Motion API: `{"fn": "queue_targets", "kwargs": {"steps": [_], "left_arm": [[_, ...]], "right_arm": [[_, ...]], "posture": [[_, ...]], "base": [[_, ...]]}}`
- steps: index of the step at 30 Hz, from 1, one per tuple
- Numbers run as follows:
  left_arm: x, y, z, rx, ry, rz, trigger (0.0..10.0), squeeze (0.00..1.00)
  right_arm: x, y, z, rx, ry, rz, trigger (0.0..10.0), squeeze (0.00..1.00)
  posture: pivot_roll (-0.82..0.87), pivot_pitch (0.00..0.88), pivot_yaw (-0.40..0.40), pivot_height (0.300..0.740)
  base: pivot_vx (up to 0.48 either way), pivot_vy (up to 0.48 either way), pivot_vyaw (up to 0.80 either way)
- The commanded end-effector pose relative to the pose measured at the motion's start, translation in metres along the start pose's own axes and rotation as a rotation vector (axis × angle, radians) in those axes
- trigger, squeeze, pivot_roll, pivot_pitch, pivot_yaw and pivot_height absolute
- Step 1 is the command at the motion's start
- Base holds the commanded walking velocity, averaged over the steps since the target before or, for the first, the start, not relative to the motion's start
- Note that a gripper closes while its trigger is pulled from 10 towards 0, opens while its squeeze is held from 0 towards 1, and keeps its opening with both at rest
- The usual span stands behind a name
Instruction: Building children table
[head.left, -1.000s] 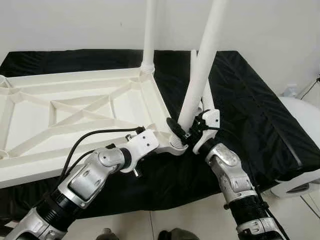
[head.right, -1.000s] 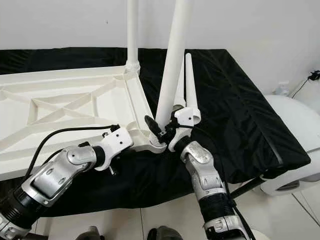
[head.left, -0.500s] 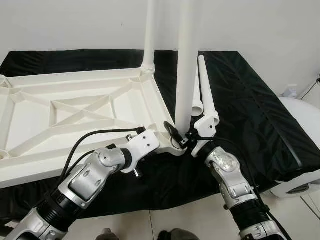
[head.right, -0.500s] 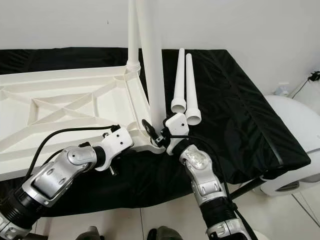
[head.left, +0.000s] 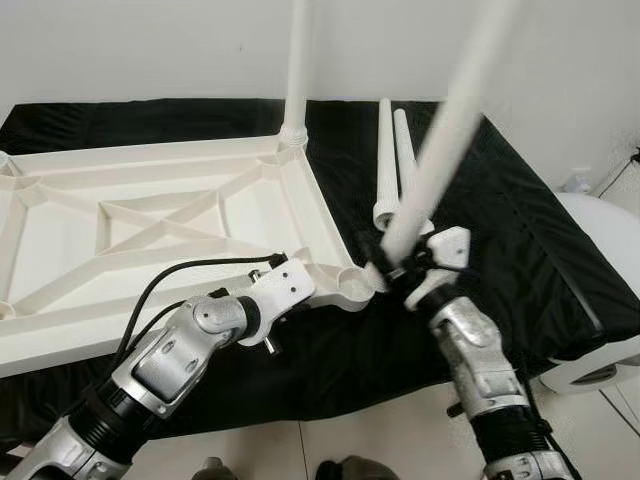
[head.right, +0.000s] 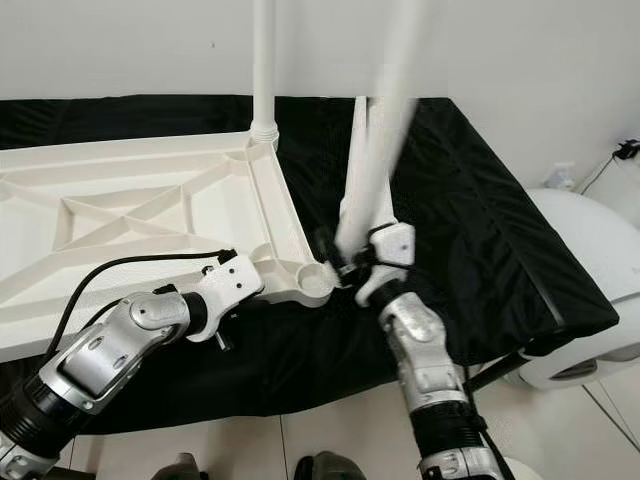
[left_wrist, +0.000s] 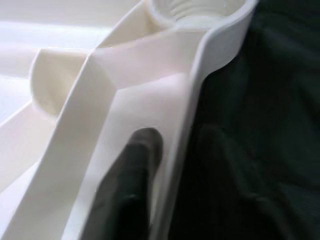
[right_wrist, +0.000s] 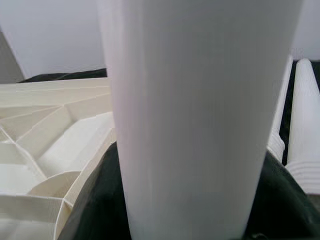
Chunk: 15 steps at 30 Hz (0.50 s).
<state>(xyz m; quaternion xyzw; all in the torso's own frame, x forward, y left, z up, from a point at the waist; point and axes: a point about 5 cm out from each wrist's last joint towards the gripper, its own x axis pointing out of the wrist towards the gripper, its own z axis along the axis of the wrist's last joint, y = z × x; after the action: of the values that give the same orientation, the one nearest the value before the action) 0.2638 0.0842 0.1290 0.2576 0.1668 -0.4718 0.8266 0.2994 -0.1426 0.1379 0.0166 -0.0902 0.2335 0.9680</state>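
Black cloth underlies the upturned table frame (head.left: 150, 225), steadied by the left gripper (left_wrist: 150, 165) clamping its rim while the right gripper (head.left: 392, 268) grasps a tilted leg (head.left: 440, 140) beside the corner socket (head.left: 352, 285).

white plastic tabletop (head.left: 150, 225) lies upside down, one leg (head.left: 297, 60) screwed upright in its far corner. a second leg (head.left: 445, 140) tilts beside the near corner socket (head.left: 352, 287); two spare legs (head.left: 392, 160) lie alongside.

No readable text, labels, brands or numbers in any view. White table frame (head.left: 150, 215), white legs and black cloth (head.left: 500, 220) are all unmarked; the arm housings show no legible markings either.
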Motion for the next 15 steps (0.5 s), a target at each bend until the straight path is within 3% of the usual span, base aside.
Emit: {"fn": "queue_targets", "kwargs": {"steps": [1,11,13,14,15], "left_arm": [[-0.002,-0.004,0.007,0.003,-0.031,-0.068,10.0,1.0],[-0.007,-0.001,0.016,0.008,-0.069,-0.072,10.0,1.0],[-0.01,0.001,0.021,-0.013,-0.103,-0.076,10.0,1.0],[-0.019,0.011,0.037,-0.088,-0.213,-0.082,10.0,1.0],[-0.019,0.011,0.037,-0.088,-0.213,-0.082,10.0,1.0]], "right_arm": [[-0.002,-0.001,-0.009,0.031,0.054,-0.007,10.0,0.0],[0.002,-0.002,-0.002,0.037,0.034,0.009,10.0,0.0],[0.003,-0.004,0.0,0.035,0.029,0.01,10.0,0.0],[0.005,-0.01,0.003,0.028,0.027,0.003,10.0,0.0],[0.005,-0.01,0.003,0.028,0.027,0.003,10.0,0.0]], "posture": [[0.03,0.038,-0.059,0.74],[0.03,0.033,-0.065,0.74],[0.03,0.028,-0.067,0.74],[0.04,0.023,-0.068,0.74],[0.04,0.023,-0.068,0.74]], "base": [[0.0,0.0,0.0],[0.0,0.0,0.0],[0.0,0.0,0.0],[0.0,0.0,0.0],[0.0,0.0,0.0]]}}
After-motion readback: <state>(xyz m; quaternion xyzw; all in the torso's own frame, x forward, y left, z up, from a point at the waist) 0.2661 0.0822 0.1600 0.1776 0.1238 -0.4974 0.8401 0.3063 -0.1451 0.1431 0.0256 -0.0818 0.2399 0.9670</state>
